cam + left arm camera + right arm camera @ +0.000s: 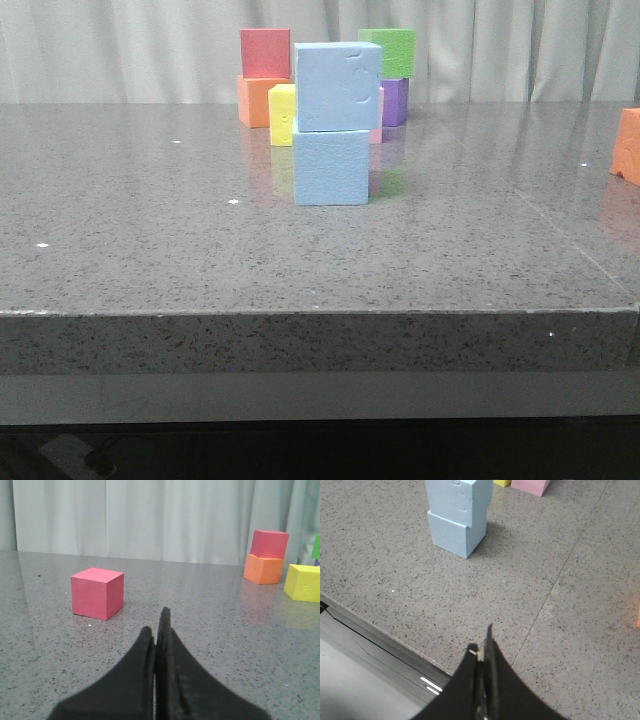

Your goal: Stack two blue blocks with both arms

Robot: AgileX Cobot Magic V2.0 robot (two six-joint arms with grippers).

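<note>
Front cam low, facing fwd; right wrist shares blue stack [335, 125] [456, 516].

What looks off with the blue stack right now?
The upper blue block sits twisted and shifted slightly right on the lower blue block, overhanging its edge, with dents in its front face. Both pincers, left and right, are shut and clear.

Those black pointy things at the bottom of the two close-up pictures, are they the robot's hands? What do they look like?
Yes. Each is a tool seen from its own wrist camera. The left tool is matte black, with two curved fingers that taper to a point like a claw or beak. The right tool has the same black, tapering shape, with a small pale fleck near its tip. No cables, markings or arm sections are visible.
</note>
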